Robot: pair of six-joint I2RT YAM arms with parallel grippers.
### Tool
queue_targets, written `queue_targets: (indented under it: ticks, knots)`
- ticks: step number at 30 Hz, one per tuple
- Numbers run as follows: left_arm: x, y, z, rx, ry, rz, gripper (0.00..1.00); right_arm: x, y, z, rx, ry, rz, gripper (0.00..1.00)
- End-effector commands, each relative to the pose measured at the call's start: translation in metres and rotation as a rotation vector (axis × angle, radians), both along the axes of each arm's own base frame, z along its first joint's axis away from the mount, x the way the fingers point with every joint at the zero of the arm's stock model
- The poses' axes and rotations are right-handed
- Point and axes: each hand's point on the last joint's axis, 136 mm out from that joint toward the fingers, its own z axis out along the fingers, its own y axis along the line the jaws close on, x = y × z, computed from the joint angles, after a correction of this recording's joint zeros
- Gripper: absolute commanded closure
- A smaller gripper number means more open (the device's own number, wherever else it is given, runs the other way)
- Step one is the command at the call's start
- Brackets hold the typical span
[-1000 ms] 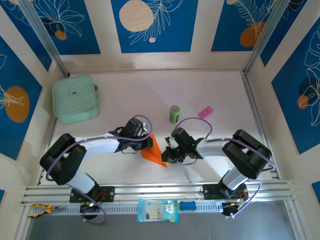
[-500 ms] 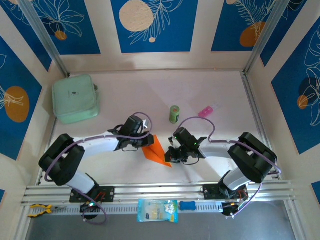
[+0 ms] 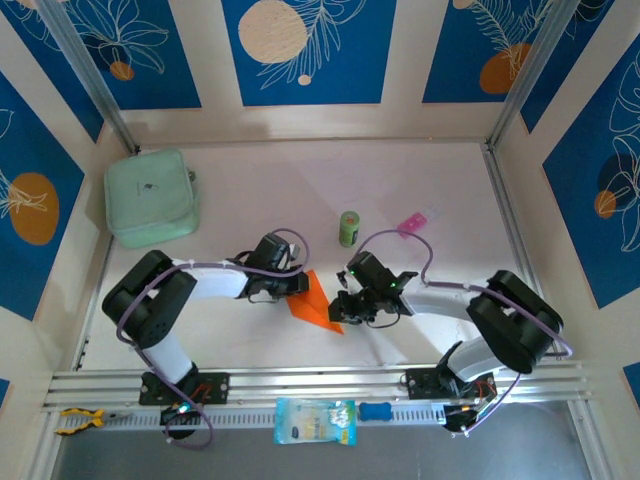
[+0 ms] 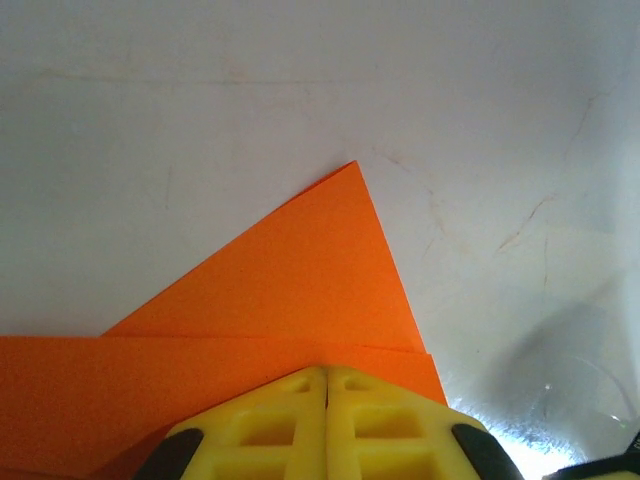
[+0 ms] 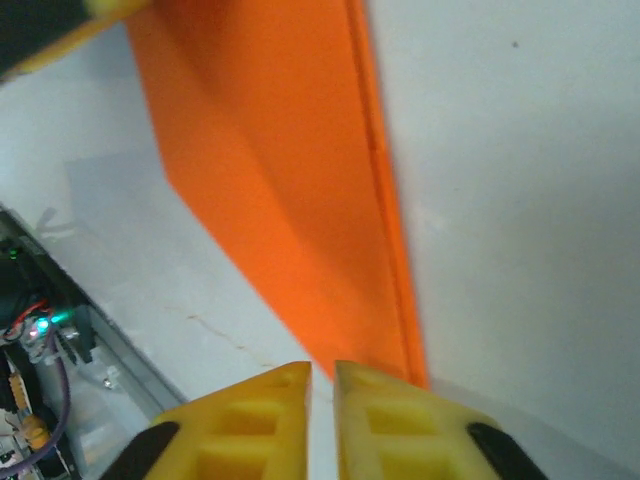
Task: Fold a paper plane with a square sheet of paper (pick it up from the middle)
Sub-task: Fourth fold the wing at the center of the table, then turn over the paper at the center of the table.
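The orange paper [image 3: 315,304] lies flat on the white table between my two arms, folded into a slim pointed shape with its tip toward the near edge. My left gripper [image 3: 298,287] rests on its far left part. In the left wrist view the yellow fingers [image 4: 280,420] are shut and press on the paper [image 4: 300,280], where a long strip lies over a triangular flap. My right gripper [image 3: 338,310] sits at the paper's near tip. The right wrist view shows its jaws [image 5: 322,368] almost touching, right at the narrow end of the paper [image 5: 290,180].
A mint-green pouch [image 3: 150,197] lies at the back left. A small green can [image 3: 348,228] and a pink packet [image 3: 415,222] stand behind the grippers. On the front rail sit a blue-and-white packet [image 3: 314,421] and a yellow tool [image 3: 78,420].
The left arm's elbow has swung inward and the right arm's outward. The paper has shifted slightly to the right, and both grippers have stayed on it.
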Motion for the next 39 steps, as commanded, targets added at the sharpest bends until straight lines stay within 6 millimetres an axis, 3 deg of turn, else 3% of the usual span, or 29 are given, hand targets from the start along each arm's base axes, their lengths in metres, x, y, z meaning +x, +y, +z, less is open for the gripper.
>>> queue_targets:
  ticks: [1, 6, 11, 24, 39]
  knots:
    - [-0.011, 0.011, -0.017, 0.023, 0.057, 0.014, 0.93, 0.004, -0.003, 0.02, 0.009, -0.024, -0.04, 0.79]
    - [-0.013, 0.013, -0.014, 0.011, 0.062, 0.012, 0.93, -0.004, -0.021, 0.02, -0.025, 0.019, -0.139, 0.67]
    - [-0.013, 0.012, -0.011, -0.006, 0.067, 0.021, 0.93, -0.018, -0.029, 0.012, -0.029, 0.087, -0.17, 0.63]
    - [-0.013, 0.015, -0.008, -0.033, 0.086, 0.042, 0.94, -0.041, -0.035, -0.005, -0.026, 0.186, -0.182, 0.64]
    - [-0.013, 0.016, -0.01, -0.049, 0.104, 0.052, 0.94, -0.041, -0.029, -0.015, -0.007, 0.223, -0.182, 0.68]
